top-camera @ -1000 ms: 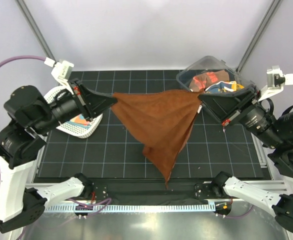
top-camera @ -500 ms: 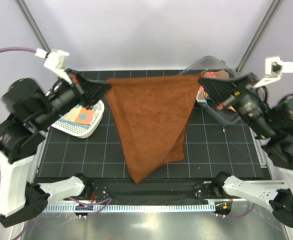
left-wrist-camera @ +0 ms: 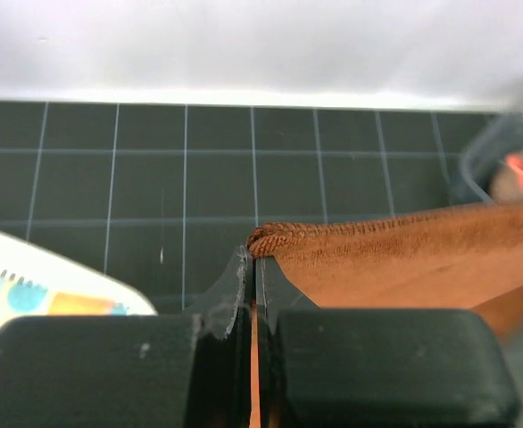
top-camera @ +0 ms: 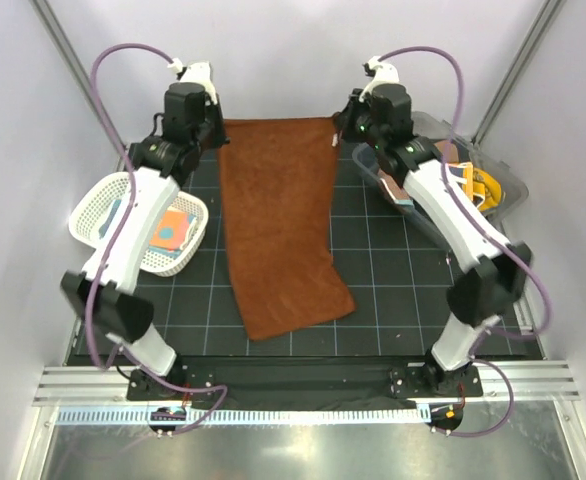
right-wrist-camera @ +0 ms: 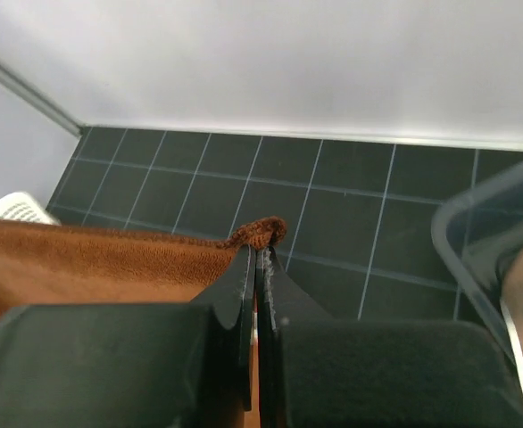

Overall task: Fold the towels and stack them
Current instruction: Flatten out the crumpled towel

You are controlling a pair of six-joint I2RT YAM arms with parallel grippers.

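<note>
A plain rust-brown towel [top-camera: 278,230] stretches lengthwise down the black grid mat, its near end lying flat. My left gripper [top-camera: 219,130] is shut on its far left corner and my right gripper [top-camera: 336,128] is shut on its far right corner, both near the back wall. In the left wrist view the corner pokes out above the closed left gripper [left-wrist-camera: 255,257] and the towel [left-wrist-camera: 404,259] runs off to the right. In the right wrist view the right gripper [right-wrist-camera: 261,254] pinches the other corner, with the towel [right-wrist-camera: 92,263] running left. More towels [top-camera: 468,180] lie in the bin.
A white mesh basket [top-camera: 98,205] stands at the left with a colourful cloth [top-camera: 173,228] inside. A clear plastic bin [top-camera: 503,190] sits at the back right, just right of the right arm. The back wall is close behind both grippers.
Both arms have reached out to the far edge of the mat, carrying the towel from hanging in the air to spread lengthwise, near end on the mat. Both grips held.
</note>
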